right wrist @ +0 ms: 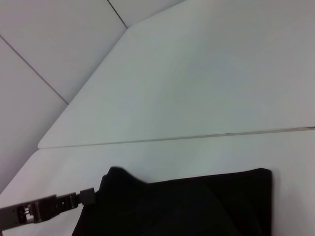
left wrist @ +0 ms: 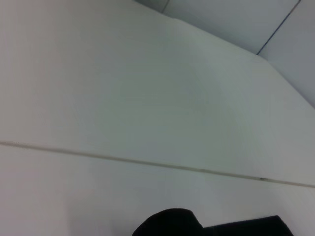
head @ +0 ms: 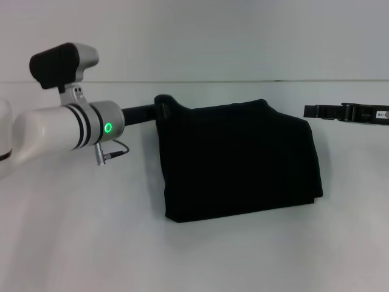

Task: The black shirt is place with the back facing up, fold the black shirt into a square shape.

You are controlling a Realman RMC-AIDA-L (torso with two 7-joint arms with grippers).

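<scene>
**On the white table, a near-square bundle with one corner pinched up**

Across the middle of the white table (head: pixel 200 255) lies the black shirt (head: pixel 240 161), folded into a compact, roughly square block several layers thick, no lettering showing. It sits flat except at its far left corner, where the cloth rises into a small peak.

That peak is there because the left gripper (head: pixel 159 107) reaches in from the left side and meets the fabric right at that corner. Its fingers look closed on the raised cloth, though black on black makes the grip hard to read; I judge it is holding the corner. The right wrist view shows the same lifted tip with the slim finger butting against it. Held that way, the corner can be tugged to square the edge or settle the top layer.

The right gripper (head: pixel 316 112) hangs off to the right of the shirt, apart from the cloth, carrying nothing; whether its jaws are spread I cannot tell from this side-on angle. It seems parked out of the way.

By my reckoning the folding is nearly finished, with only tidying and letting go left.
</scene>
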